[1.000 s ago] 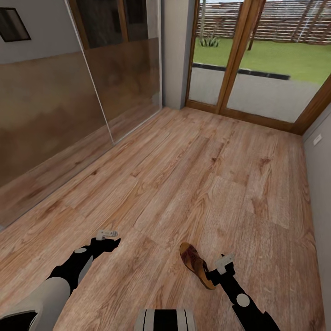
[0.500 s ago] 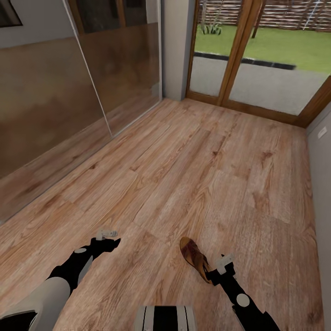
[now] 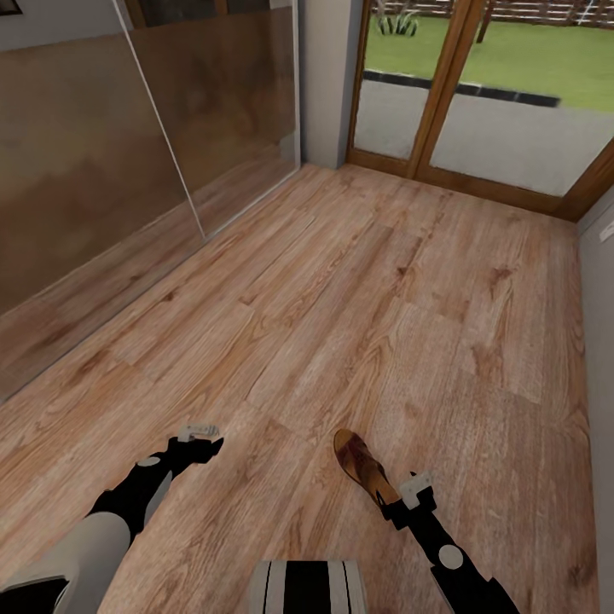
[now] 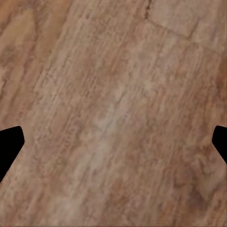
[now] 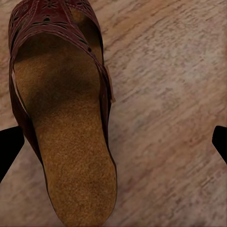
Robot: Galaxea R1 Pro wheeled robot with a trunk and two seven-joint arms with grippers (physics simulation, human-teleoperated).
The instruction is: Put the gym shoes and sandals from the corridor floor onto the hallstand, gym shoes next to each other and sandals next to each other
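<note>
One brown sandal (image 3: 365, 469) lies flat on the corridor floor (image 3: 358, 324), low in the head view and a little right of centre, its toe end pointing away from the robot and its heel toward the right arm. The right tool (image 3: 408, 499) hovers at the sandal's heel end, just beside or over it. In the right wrist view the sandal (image 5: 61, 118) shows its tan insole and perforated dark strap, and the two black fingertips (image 5: 9, 146) sit far out at the picture's opposite edges, so this tool stands wide apart with nothing between its fingers; the sandal is off toward one finger rather than centred. The left tool (image 3: 200, 439) hangs over bare planks, well apart from the sandal. The left wrist view looks onto wood grain (image 4: 113, 113), with the black fingertips (image 4: 9, 146) again at the two edges, spread apart and holding nothing. A mirrored sliding door (image 3: 128, 162) runs along the left wall, and a wood-framed glass door (image 3: 477, 94) at the corridor's far end gives onto pavement and grass.
</note>
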